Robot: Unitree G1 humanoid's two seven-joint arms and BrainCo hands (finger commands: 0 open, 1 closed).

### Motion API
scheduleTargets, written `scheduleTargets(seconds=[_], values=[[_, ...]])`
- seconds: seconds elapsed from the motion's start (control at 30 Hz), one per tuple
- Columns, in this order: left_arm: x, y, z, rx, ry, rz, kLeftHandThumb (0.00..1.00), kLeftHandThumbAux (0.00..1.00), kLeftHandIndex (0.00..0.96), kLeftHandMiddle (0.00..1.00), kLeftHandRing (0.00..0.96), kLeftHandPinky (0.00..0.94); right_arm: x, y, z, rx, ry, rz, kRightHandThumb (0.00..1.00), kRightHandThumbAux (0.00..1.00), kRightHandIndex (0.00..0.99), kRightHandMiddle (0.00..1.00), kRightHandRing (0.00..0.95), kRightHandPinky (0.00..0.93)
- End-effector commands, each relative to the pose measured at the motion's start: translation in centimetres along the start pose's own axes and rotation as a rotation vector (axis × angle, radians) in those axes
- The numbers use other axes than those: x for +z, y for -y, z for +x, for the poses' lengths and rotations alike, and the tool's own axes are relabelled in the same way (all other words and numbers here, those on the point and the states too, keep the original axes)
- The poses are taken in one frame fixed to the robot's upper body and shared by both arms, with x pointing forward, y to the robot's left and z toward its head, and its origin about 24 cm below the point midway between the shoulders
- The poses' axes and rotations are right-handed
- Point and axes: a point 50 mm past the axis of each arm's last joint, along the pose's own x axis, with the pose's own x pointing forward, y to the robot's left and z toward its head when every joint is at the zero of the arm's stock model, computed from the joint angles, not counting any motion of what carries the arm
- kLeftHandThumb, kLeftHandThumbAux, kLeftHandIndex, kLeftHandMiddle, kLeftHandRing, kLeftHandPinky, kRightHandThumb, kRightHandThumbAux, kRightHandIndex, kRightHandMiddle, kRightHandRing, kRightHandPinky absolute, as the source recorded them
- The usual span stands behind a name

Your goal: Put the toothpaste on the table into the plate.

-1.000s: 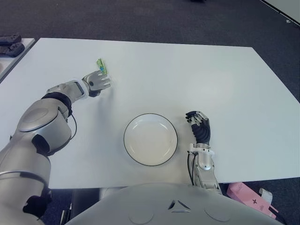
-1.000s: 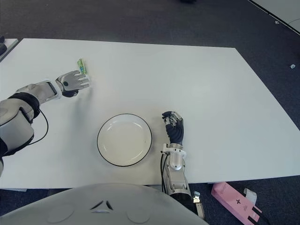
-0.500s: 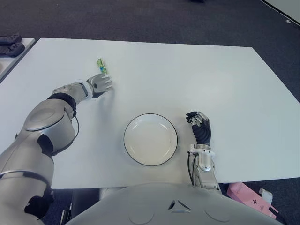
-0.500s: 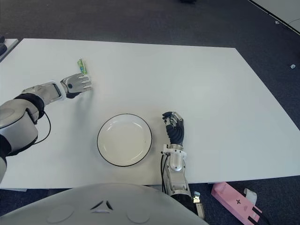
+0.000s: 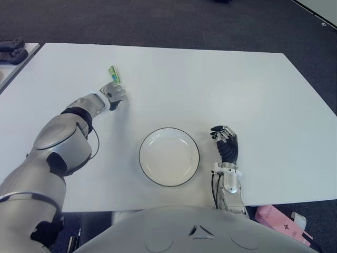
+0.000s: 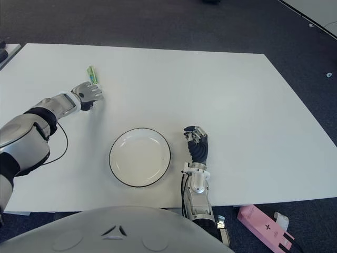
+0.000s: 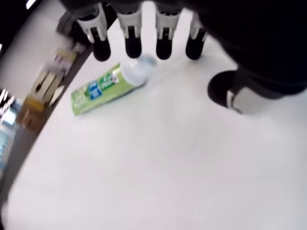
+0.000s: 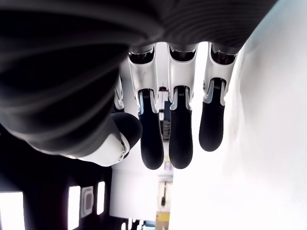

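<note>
Landmark: the plate (image 5: 169, 156), white with a dark rim, lying on the table (image 5: 253, 95) near the robot's edge.
Toothpaste: the toothpaste (image 5: 114, 74) is a small green tube lying flat on the table, well apart from the plate, up and to its left; not yet lifted.
Left hand: the left hand (image 5: 114, 91) is between the tube and the plate, just beside the tube's near end; fingers spread, straight, holding nothing.
Right hand: the right hand (image 5: 226, 145) shows just beside the plate on its right, idle, fingers loosely curled around nothing.
Key relation: the tube lies just past the left fingertips (image 7: 131, 49), on the side away from the plate; its long axis runs roughly away from the robot, cap end toward the hand.
Nearer hand: the left by far; the right sits across the plate from the tube.
Left wrist view adds: the pale cap just under the fingertips, whether touching I cannot tell, and the thumb off to one side, clear of the tube.
Eye views add: the whole path from tube to plate, which the wrist view lacks.
Step, as I judge it: closing in for the grasp.
</note>
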Motion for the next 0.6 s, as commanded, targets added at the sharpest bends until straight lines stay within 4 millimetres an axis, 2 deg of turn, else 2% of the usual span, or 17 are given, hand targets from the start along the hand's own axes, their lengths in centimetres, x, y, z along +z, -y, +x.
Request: scheduleTargets(seconds=[0.03, 0.13, 0.27, 0.3, 0.4, 0.43, 0.6], values=[[0.91, 1.20, 0.05, -0.109, -0.043, -0.371, 0.634, 0.390, 0.000, 0.000, 0.000, 0.131, -1.04, 0.00, -0.47, -0.010, -0.068, -0.008, 0.712, 0.728, 0.430, 0.484, 0.490, 0.492], [0.93, 1.31, 0.10, -0.133, -0.082, -0.586, 0.641, 0.399, 0.000, 0.000, 0.024, 0.181, -1.09, 0.09, -0.46, -0.008, -0.069, -0.010, 0.713, 0.728, 0.430, 0.488, 0.494, 0.496], [0.87, 1.13, 0.20, -0.127, -0.115, -0.786, 0.620, 0.427, 0.000, 0.000, 0.047, 0.184, -1.19, 0.22, -0.43, -0.006, -0.071, -0.013, 0.713, 0.728, 0.431, 0.491, 0.500, 0.505], [0.86, 1.10, 0.22, -0.120, -0.126, -0.834, 0.518, 0.483, 0.000, 0.000, 0.047, 0.171, -1.22, 0.25, -0.42, -0.005, -0.072, -0.014, 0.713, 0.728, 0.431, 0.492, 0.501, 0.506], [0.87, 0.86, 0.34, -0.098, -0.158, -0.954, 0.368, 0.531, 0.000, 0.000, 0.056, 0.141, -1.30, 0.32, -0.42, -0.003, -0.074, -0.017, 0.713, 0.728, 0.432, 0.492, 0.500, 0.497], [0.84, 0.75, 0.38, -0.087, -0.168, -0.988, 0.267, 0.561, 0.000, 0.000, 0.048, 0.121, -1.29, 0.30, -0.44, -0.003, -0.074, -0.016, 0.713, 0.728, 0.431, 0.491, 0.498, 0.493], [0.66, 0.71, 0.41, -0.027, -0.239, -1.197, 0.112, 0.585, 0.000, 0.000, 0.041, 0.082, -1.14, 0.19, -0.50, -0.005, -0.061, -0.013, 0.712, 0.728, 0.431, 0.489, 0.497, 0.498]])
